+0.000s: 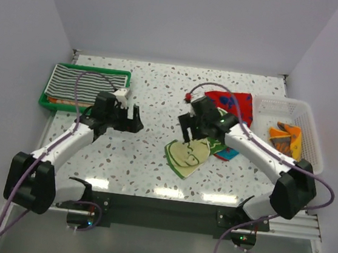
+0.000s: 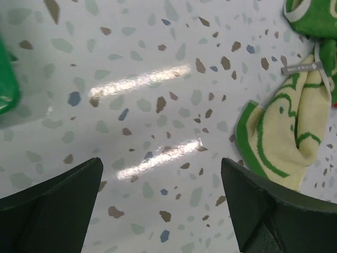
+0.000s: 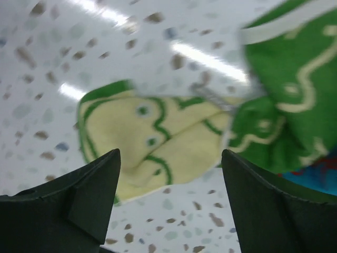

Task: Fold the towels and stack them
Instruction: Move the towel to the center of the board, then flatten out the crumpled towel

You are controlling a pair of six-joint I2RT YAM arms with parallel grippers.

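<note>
A green towel (image 1: 187, 156) lies partly folded at the table's middle, its pale yellow underside with green line drawings turned up (image 3: 152, 142) and its green face with white drawings (image 3: 289, 105) beside it. My right gripper (image 1: 188, 133) (image 3: 169, 158) hovers open just over its edge, nothing between the fingers. My left gripper (image 1: 138, 119) (image 2: 160, 168) stands open above bare table, with the same towel (image 2: 284, 132) off to its right. A black-and-white striped towel (image 1: 79, 84) lies folded in the green tray (image 1: 45, 101). A red towel with blue marks (image 1: 233, 102) lies behind the right arm.
A white mesh basket (image 1: 312, 127) at the right edge holds an orange cloth (image 1: 287, 137). A blue-and-red cloth corner (image 1: 227, 152) shows under the right arm. White walls close in the table at the back and both sides.
</note>
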